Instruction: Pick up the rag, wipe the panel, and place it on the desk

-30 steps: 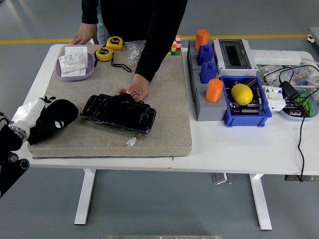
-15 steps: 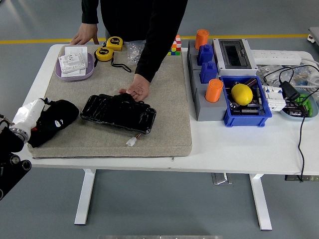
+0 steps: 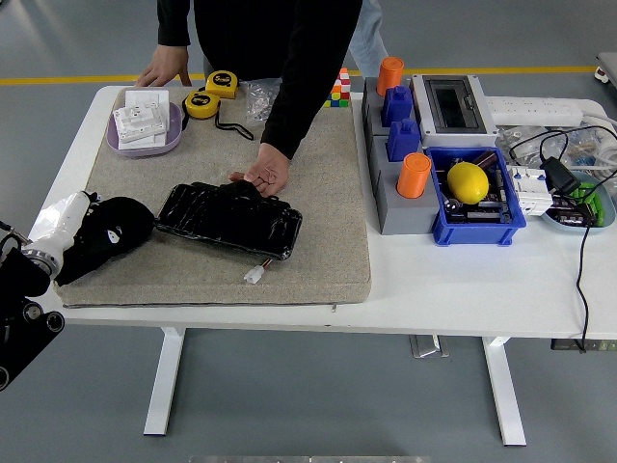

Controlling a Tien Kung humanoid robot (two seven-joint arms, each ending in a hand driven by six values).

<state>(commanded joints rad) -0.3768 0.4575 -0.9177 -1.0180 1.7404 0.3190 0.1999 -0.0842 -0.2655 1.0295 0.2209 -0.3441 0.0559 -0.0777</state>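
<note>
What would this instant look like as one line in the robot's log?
left hand: at mat's left edge, rag at its fingers | panel: on mat, steadied by person's hand | right hand: out of view

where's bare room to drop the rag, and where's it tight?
Free: felt mat right of the black panel, and white table in front of the blue bin. Crowded: the far edge by the tape measures, and the right end's cables.

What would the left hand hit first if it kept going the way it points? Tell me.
The left hand points right across the grey mat. Going straight on, it would likely meet the near left end of the black panel first, though height above the mat is unclear.
</note>
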